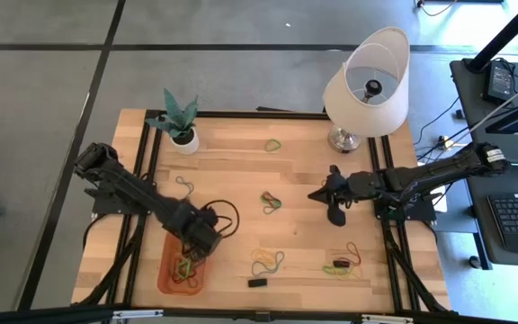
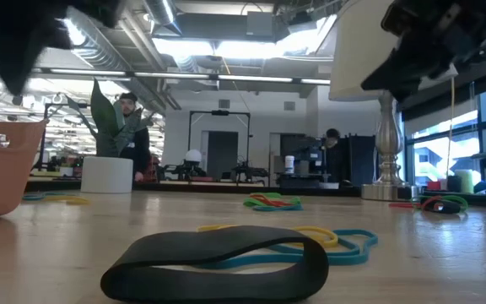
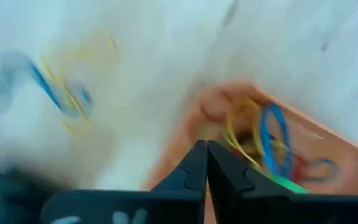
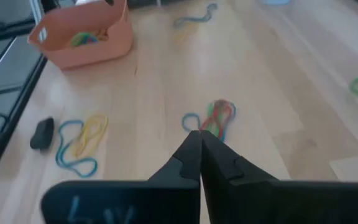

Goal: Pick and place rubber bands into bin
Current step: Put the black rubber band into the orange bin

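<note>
The orange bin point(image 1: 171, 281) sits at the table's near left and holds several rubber bands point(image 3: 272, 146). My left gripper point(image 1: 201, 239) hangs over the bin's far right corner, pointing down, shut point(image 3: 207, 157) with nothing seen between its fingers. My right gripper point(image 1: 317, 193) hovers right of the table's middle, slanting down toward the left, shut point(image 4: 201, 144) and empty. Just beyond its tips a red, green and blue cluster of bands point(image 4: 216, 117) lies flat on the wood. More loose bands lie near the front edge point(image 1: 266, 261), near the front right point(image 1: 344, 265), and at the back point(image 1: 274, 144).
A white pot with a green plant point(image 1: 182, 126) stands at the back left, a lamp with a white shade point(image 1: 365, 85) at the back right. A small black block point(image 1: 257, 283) lies near the front edge. A dark cable point(image 1: 227, 216) loops beside the left wrist.
</note>
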Available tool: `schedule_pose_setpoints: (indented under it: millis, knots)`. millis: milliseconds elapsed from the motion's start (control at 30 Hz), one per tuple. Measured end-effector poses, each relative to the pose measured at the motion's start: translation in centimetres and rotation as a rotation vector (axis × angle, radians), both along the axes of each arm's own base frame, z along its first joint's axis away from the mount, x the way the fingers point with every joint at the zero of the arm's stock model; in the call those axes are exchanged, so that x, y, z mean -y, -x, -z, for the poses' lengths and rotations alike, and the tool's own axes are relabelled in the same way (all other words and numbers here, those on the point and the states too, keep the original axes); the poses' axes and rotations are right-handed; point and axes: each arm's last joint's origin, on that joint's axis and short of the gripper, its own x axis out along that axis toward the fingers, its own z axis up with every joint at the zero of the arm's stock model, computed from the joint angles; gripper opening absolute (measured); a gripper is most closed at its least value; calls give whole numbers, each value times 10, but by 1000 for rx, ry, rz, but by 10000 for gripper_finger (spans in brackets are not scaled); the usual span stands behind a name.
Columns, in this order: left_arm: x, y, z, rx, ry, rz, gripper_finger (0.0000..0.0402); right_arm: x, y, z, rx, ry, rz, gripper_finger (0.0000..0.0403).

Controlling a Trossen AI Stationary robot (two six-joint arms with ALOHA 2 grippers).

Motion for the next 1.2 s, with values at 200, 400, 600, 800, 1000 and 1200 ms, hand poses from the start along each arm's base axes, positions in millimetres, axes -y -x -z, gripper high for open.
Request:
schedule_pose_setpoints:
  millis: [200,400,600,800,1000,1200]
  knots:
    - [-10,6,-3,53,-130,244,1,-21,-22,-17,-36,-23,28,2]
    - [-28,49,5,190,-86,260,2,-49,-66,-27,-181,10,41,2]
    - [-45,85,10,337,-46,350,2,-78,-117,-37,-323,42,25,1]
    - [-61,106,11,426,-109,399,2,-102,-151,-44,-537,-3,96,2]
    - [-69,116,10,481,-137,376,2,-117,-143,-38,-803,-127,285,2]
    - [-68,115,9,524,-116,361,2,-136,-107,-25,-982,-261,466,4]
